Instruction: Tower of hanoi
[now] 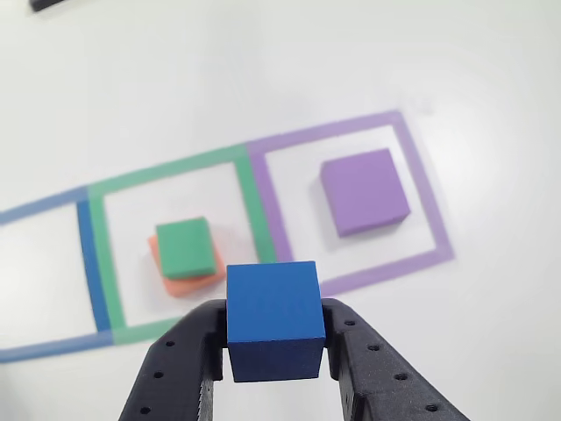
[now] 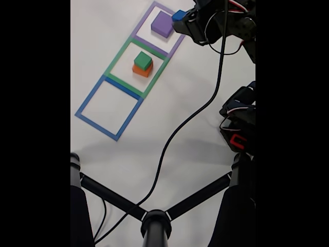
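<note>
Blocks: four matte foam squares, one per colour.
Hand (image 1: 275,351) grips the blue cube (image 1: 273,320); green block (image 1: 186,247) sits on orange block (image 1: 180,282); purple block (image 1: 364,191) lies alone.

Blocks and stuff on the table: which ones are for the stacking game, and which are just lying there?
For the game:
small blue foam cube, in the gripper
green foam block on the salmon-orange foam block
flat purple foam block

Just there:
black cable
black stand legs
</note>
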Controlling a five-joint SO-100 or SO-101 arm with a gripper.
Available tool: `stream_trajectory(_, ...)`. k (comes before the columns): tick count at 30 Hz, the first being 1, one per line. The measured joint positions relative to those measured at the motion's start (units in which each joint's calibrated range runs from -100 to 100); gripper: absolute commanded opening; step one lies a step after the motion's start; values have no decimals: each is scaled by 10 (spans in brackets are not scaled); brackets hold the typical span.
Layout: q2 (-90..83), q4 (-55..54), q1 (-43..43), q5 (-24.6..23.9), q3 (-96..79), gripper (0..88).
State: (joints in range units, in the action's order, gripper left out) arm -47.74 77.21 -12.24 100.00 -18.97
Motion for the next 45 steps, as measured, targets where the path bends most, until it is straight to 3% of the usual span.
stream_trajectory(9, -14, 97, 39, 0, 81, 1)
stream_trajectory(18, -43, 44, 91, 0, 7, 1)
stream_trajectory(27, -75, -193, 101, 0, -244, 4)
stream_trajectory(35, -57, -489, 101, -6, -458, 3)
stream_trajectory(45, 50, -787, 102, -6, -581, 3)
